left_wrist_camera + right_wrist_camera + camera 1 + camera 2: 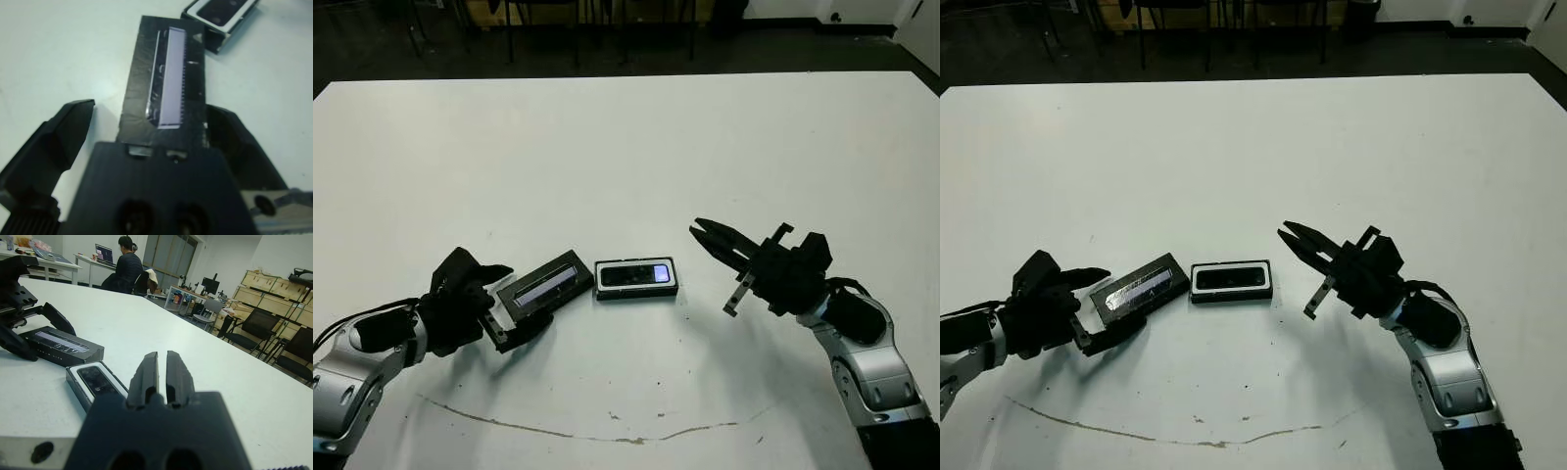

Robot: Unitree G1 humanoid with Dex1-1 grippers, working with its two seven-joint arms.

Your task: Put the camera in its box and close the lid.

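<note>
Head view: the camera (636,274) sits in its box (637,291); the lid (544,285) lies just beside it, between the left gripper's (499,304) spread fingers, unclamped. Left wrist: the lid looks stiff, light and glossy; grip its long edges. Right wrist: the right gripper (162,377) is closed, empty.

White table (626,147), dark floor beyond; office chairs (254,328), desks, stacked crates (274,296), tall windows (168,254).

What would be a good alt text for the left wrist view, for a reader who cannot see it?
The left gripper has its jaws spread around the near end of the black lid, whose glossy grey window strip faces up, on the white table. Just beyond the lid's far end sits the white-lined box with the dark camera inside it.
</note>
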